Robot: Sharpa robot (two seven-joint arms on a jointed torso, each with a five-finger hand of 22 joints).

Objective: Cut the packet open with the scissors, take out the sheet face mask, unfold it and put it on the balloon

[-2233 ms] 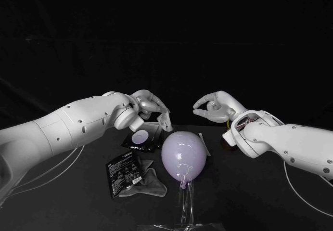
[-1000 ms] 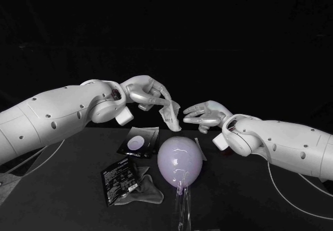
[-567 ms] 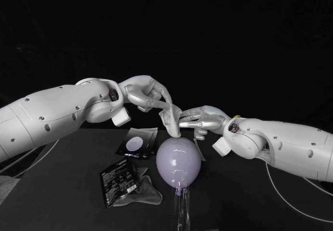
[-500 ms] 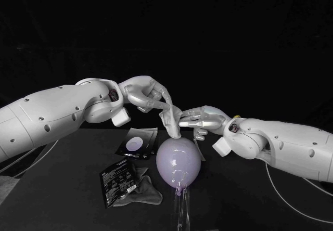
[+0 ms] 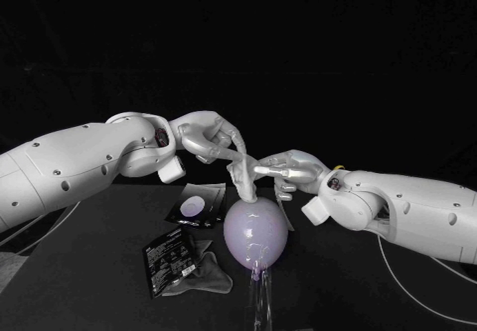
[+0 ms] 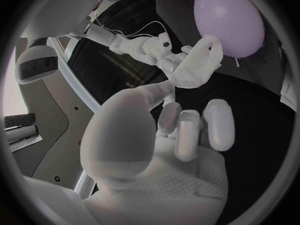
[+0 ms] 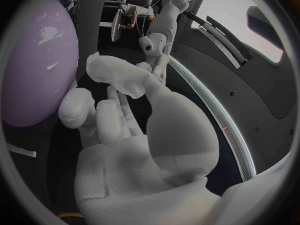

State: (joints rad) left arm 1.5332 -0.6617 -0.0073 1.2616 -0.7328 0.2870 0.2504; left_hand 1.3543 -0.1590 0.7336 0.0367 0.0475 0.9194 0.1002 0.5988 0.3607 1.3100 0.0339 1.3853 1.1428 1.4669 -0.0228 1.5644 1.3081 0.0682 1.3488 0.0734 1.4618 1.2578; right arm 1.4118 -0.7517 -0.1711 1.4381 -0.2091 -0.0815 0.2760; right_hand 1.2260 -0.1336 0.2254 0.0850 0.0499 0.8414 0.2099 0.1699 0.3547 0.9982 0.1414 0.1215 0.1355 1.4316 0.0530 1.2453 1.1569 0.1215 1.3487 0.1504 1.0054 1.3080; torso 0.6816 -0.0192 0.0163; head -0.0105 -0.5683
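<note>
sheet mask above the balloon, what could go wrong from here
1. The sheet mask hangs bunched in a narrow strip just above the balloon, pinched by the left hand, with the right hand still open at its edge. Pulling it open may tear it or slip it out of the pinch.
2. The balloon sits on a thin clear stand, so pressing the mask on could tip it or push it aside.

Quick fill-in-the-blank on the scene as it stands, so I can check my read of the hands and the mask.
1. Only the left hand pinches the folded sheet ____.
2. It hangs over the lilac ____.
3. The black packet lies flat on the ____.

Missing words: mask; balloon; table.
</note>
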